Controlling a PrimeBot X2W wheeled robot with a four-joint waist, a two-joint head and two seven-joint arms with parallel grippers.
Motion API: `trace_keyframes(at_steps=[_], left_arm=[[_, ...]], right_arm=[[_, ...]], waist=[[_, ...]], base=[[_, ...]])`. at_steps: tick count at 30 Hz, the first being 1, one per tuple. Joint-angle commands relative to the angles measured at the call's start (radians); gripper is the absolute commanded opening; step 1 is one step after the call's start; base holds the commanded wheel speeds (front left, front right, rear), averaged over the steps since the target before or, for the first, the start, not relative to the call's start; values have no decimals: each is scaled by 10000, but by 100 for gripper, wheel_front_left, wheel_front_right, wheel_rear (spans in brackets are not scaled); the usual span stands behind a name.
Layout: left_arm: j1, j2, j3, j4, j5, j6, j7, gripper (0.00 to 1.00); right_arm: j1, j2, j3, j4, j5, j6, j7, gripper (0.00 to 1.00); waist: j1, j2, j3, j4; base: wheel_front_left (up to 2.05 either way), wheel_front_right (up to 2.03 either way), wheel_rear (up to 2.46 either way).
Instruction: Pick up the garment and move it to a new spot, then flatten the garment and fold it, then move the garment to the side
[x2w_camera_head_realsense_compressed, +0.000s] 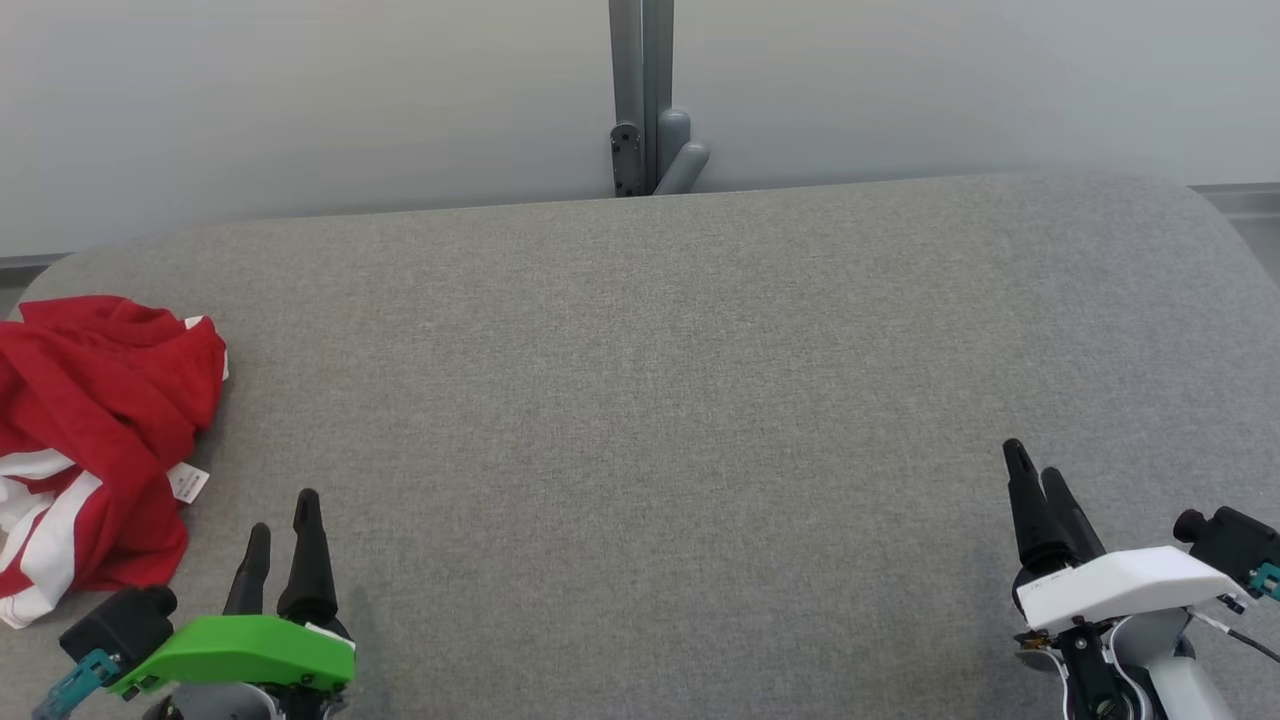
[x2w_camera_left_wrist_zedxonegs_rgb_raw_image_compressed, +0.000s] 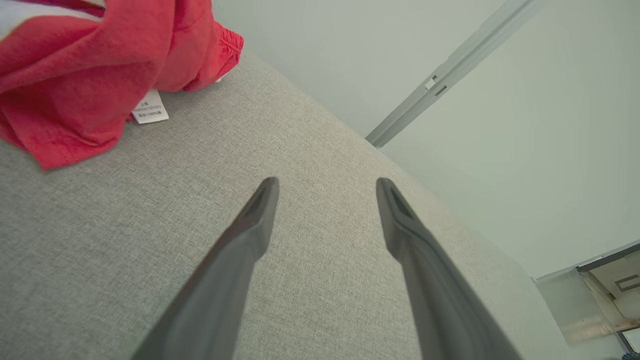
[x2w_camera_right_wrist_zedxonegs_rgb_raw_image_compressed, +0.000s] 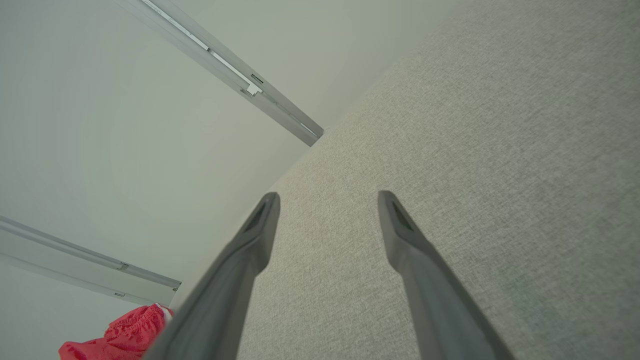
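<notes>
A crumpled red garment (x2w_camera_head_realsense_compressed: 95, 430) with white stripes and a white care label lies bunched at the left edge of the grey fabric surface (x2w_camera_head_realsense_compressed: 650, 400). My left gripper (x2w_camera_head_realsense_compressed: 283, 512), under its green cover, hovers open just to the right of the heap, nothing between its fingers. In the left wrist view the garment (x2w_camera_left_wrist_zedxonegs_rgb_raw_image_compressed: 95, 65) fills the upper left, beyond the open left gripper (x2w_camera_left_wrist_zedxonegs_rgb_raw_image_compressed: 326, 187). My right gripper (x2w_camera_head_realsense_compressed: 1032, 460), white-covered, stands open at the lower right, far from the cloth. In the right wrist view the open right gripper (x2w_camera_right_wrist_zedxonegs_rgb_raw_image_compressed: 327, 200) hangs over bare fabric, the garment (x2w_camera_right_wrist_zedxonegs_rgb_raw_image_compressed: 125, 335) peeking at the bottom left.
The grey padded surface has rounded far corners and ends against a pale wall. A grey metal post with a bracket (x2w_camera_head_realsense_compressed: 645, 110) rises behind its far edge at centre.
</notes>
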Motion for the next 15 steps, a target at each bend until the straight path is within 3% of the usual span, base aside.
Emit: trace_keyframes(at_steps=[1, 15], left_arm=[[-26, 116, -72, -182, 399, 111, -115, 100], [91, 356, -475, -392, 2191, 637, -532, 100]], right_arm=[[-69, -110, 29, -177, -367, 5, -114, 100], [0, -148, 98, -338, -2176, 5, -561, 100]], waist=[[-1, 35, 12, -3], [-1, 46, 50, -30]], base=[[0, 0, 0], [0, 0, 0]])
